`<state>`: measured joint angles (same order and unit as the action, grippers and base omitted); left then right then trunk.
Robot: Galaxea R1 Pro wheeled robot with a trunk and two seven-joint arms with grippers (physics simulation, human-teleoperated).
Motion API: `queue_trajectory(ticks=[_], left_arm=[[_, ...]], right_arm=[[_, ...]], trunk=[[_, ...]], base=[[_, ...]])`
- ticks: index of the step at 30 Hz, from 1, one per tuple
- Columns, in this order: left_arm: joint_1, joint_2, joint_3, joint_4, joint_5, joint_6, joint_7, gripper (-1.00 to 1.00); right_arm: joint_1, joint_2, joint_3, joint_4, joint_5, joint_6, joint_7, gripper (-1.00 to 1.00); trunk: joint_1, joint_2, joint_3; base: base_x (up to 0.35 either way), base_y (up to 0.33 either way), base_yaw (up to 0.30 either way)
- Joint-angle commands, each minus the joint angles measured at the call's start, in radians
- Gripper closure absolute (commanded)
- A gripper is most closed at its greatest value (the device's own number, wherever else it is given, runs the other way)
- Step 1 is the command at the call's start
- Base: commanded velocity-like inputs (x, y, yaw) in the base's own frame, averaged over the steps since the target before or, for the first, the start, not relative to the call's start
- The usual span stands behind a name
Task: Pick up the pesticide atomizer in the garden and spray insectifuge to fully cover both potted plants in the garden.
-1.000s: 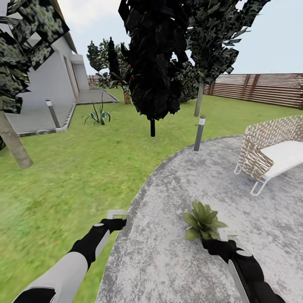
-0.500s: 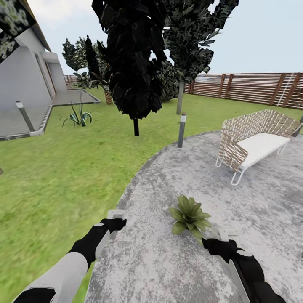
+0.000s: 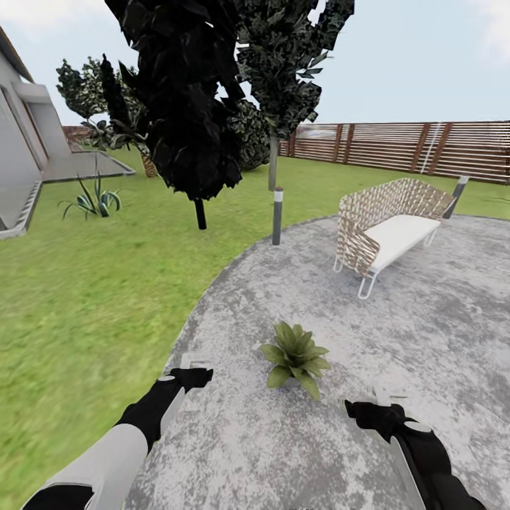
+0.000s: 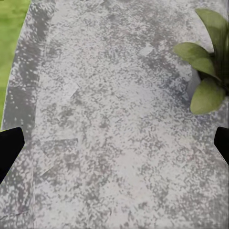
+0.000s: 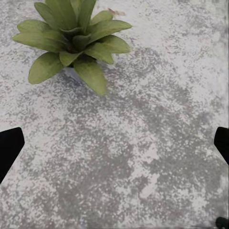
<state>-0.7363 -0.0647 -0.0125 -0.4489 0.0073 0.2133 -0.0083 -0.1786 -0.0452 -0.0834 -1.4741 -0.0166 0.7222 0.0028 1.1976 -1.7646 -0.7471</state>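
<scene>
While both arms hang over the patio (image 3: 439, 333), the left claw (image 3: 194, 362) and right claw (image 3: 379, 395) are wide apart and hold nothing; potted plant (image 3: 294, 355) at 12 o'clock.

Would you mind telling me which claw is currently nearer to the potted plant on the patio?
Roughly equal, the right slightly nearer. The potted plant sits ahead between them: the right claw is on its near side, to its right, the left claw off to its left.

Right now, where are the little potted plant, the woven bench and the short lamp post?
potted plant (image 3: 294, 356), head view, middle of its leaf rosette.
woven bench (image 3: 398, 234), head view, white seat cushion.
lamp post (image 3: 278, 217), head view, mid shaft.
</scene>
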Motion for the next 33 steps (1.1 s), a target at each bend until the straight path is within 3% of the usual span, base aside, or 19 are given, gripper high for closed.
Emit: queue_trajectory(ticks=[1, 2, 7, 20, 33], left_arm=[[0.000, 0.000, -0.001, -0.002, 0.001, 0.006, -0.001, -1.00], [0.000, 0.000, -0.002, -0.002, 0.001, 0.006, -0.001, -1.00], [0.000, 0.000, -0.003, -0.002, 0.000, 0.006, -0.001, -1.00], [0.000, 0.000, -0.003, -0.002, 0.000, 0.006, -0.001, -1.00], [0.000, 0.002, 0.000, -0.002, 0.002, 0.006, -0.001, -1.00]], right_arm=[[-0.001, 0.000, -0.007, -0.001, -0.002, 0.005, 0.000, -1.00], [0.000, 0.000, -0.025, 0.000, -0.002, 0.005, 0.000, -1.00], [-0.001, -0.001, -0.036, 0.000, -0.002, 0.005, 0.000, -1.00], [0.000, -0.001, -0.038, 0.000, -0.002, 0.005, 0.000, -1.00], [-0.001, -0.002, -0.038, 0.000, -0.002, 0.005, 0.000, -1.00]], trunk=[[0.000, 0.000, -0.001], [0.000, 0.000, -0.001], [0.000, 0.000, -0.001], [0.000, 0.000, -0.001], [0.000, 0.000, -0.001]], base=[[0.000, 0.000, -0.270], [0.000, 0.000, -0.270], [0.000, 0.000, -0.270], [0.000, 0.184, -0.270], [0.000, 0.011, -0.271]])
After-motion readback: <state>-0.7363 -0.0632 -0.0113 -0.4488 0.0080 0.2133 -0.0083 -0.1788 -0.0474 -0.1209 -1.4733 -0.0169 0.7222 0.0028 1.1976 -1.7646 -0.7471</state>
